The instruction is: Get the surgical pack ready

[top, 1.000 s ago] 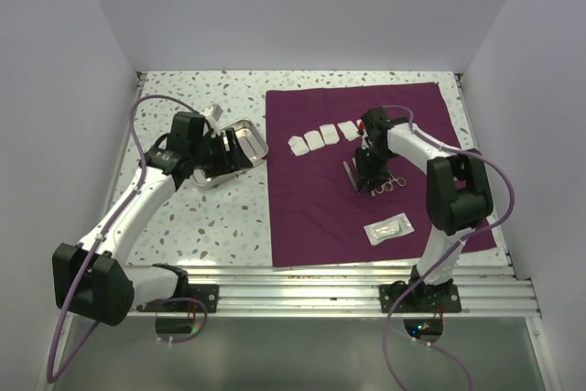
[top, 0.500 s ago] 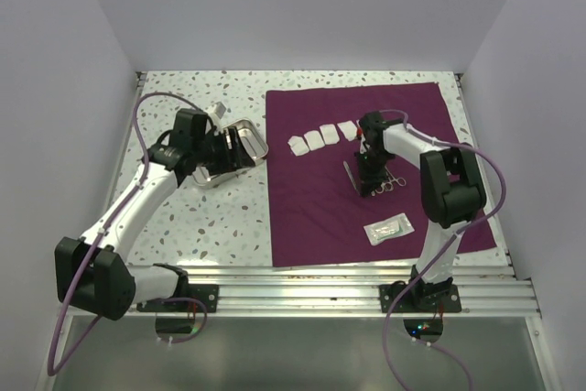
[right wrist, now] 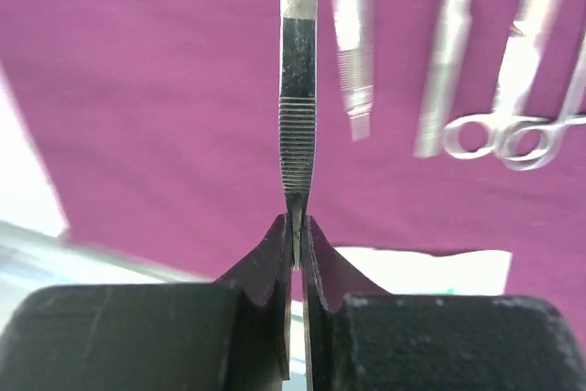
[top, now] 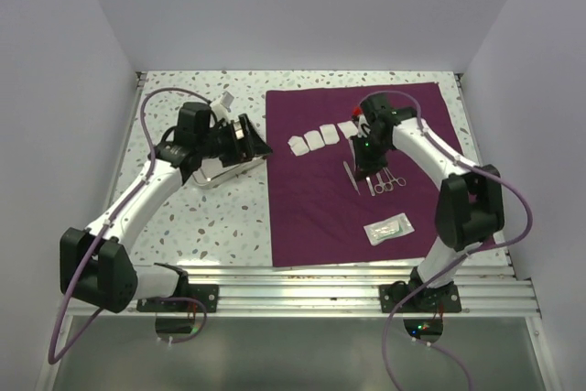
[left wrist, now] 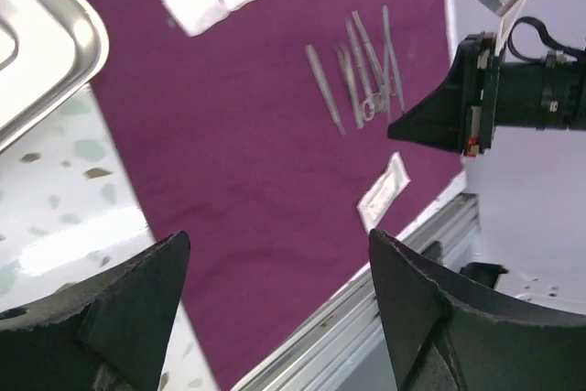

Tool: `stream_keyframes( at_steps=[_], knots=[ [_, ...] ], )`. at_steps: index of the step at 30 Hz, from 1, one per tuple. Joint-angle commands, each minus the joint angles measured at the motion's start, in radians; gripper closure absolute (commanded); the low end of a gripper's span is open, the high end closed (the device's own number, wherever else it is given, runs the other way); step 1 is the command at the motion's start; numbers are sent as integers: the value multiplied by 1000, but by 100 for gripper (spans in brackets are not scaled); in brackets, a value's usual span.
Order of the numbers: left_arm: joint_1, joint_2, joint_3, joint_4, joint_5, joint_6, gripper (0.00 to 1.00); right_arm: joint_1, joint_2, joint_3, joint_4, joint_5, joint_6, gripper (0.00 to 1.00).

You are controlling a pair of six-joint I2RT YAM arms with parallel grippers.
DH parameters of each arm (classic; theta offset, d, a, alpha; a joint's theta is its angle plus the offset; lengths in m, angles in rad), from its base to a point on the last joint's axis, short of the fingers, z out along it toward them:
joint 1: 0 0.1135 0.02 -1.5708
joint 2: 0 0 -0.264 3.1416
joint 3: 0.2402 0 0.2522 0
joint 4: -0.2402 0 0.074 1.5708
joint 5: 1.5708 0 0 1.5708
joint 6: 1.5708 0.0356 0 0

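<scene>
The purple drape [top: 311, 199] lies flat on the right half of the table. On it are several white gauze squares [top: 320, 137], a clear pouch [top: 387, 229] and a row of steel instruments [top: 385, 182]. My right gripper [right wrist: 298, 226] is shut on the ribbed end of one slim steel instrument [right wrist: 298, 89], low over the drape; from above, this gripper [top: 366, 160] is at the instruments' far end. The steel tray [top: 215, 173] rests on the speckled table left of the drape. My left gripper [top: 252, 139] hovers open over the tray's right rim, nothing between its fingers [left wrist: 137, 304].
An aluminium rail [top: 320, 276] runs along the near edge, by the arm bases. White walls close in the left, back and right. The right arm's purple cable [top: 499, 180] loops over the drape's right side. Speckled tabletop [top: 201, 217] shows left of the drape.
My right gripper has shut on the instrument and its wrist has shifted slightly toward the back. My left gripper has opened wider and swung right, off the tray toward the drape.
</scene>
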Motion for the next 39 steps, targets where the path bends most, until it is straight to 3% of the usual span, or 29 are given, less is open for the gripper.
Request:
stream_keyframes(
  at_steps=[1,4,10,21,24,25,27,28,29,32,35,39],
  knots=[
    [-17,18,-43,278,102,-179,17,40,-123,19,-24,-214,-12,100],
    [-63,59,-63,426,103,-275,18,102,-217,-43,77,-329,59,100],
    [-208,173,42,400,11,-278,24,212,-263,-84,199,-344,173,100],
    [-253,251,74,365,8,-295,36,303,-304,-100,272,-301,246,100],
    [-258,260,62,374,26,-300,49,309,-301,-93,269,-289,255,100],
    [-258,265,60,382,31,-301,61,312,-297,-92,265,-282,258,100],
    [-258,266,59,382,42,-295,76,311,-287,-87,253,-270,261,100],
    [-255,271,66,353,39,-269,93,311,-283,-80,240,-244,261,100],
    [-253,275,97,313,19,-248,100,311,-275,-64,205,-233,258,84],
    [-230,294,170,120,-41,-124,100,311,-246,-22,125,-175,233,62],
    [-158,286,215,-47,-159,-12,100,309,-231,15,55,-64,204,45],
    [-12,283,250,-227,-251,108,100,289,-186,49,-34,59,157,36]
  ],
)
